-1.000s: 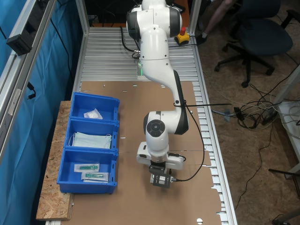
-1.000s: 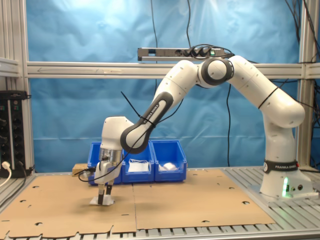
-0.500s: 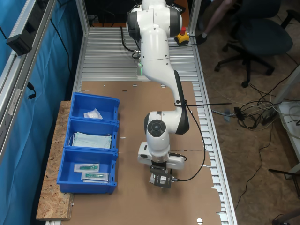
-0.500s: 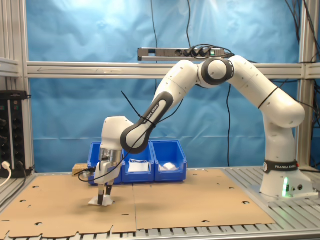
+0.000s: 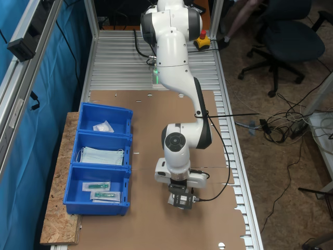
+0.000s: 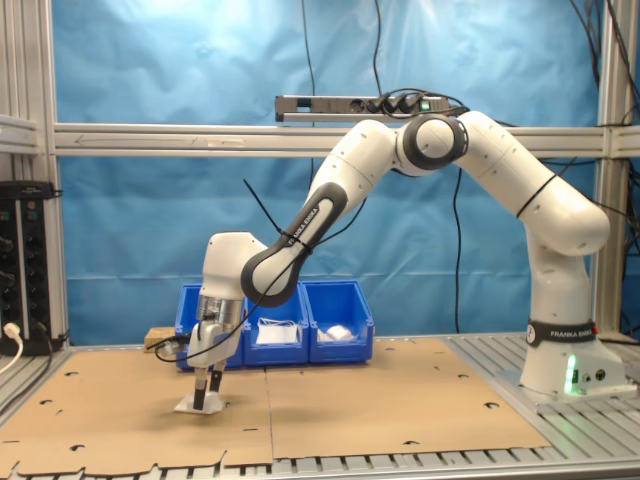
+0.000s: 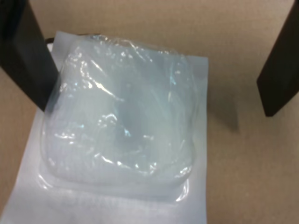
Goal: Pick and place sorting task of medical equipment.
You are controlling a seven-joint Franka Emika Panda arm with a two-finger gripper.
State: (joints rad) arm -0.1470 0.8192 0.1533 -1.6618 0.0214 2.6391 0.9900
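Jaws wide over the puffy white pad in its clear plastic wrapper (image 7: 119,130)

Light, soft, slippery; best pinched across its puffy middle, on the cardboard worktop (image 5: 151,229).

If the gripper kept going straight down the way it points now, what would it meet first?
Most likely the puffy white pad in its clear plastic wrapper, lying on the brown cardboard sheet between the open gripper's black fingers; the remaining gap is unclear.

The first exterior view looks steeply down from high above. The second exterior view faces level across the cardboard-covered table (image 6: 380,400), sharing the blue bins (image 5: 99,159). The wrist view looks close down.
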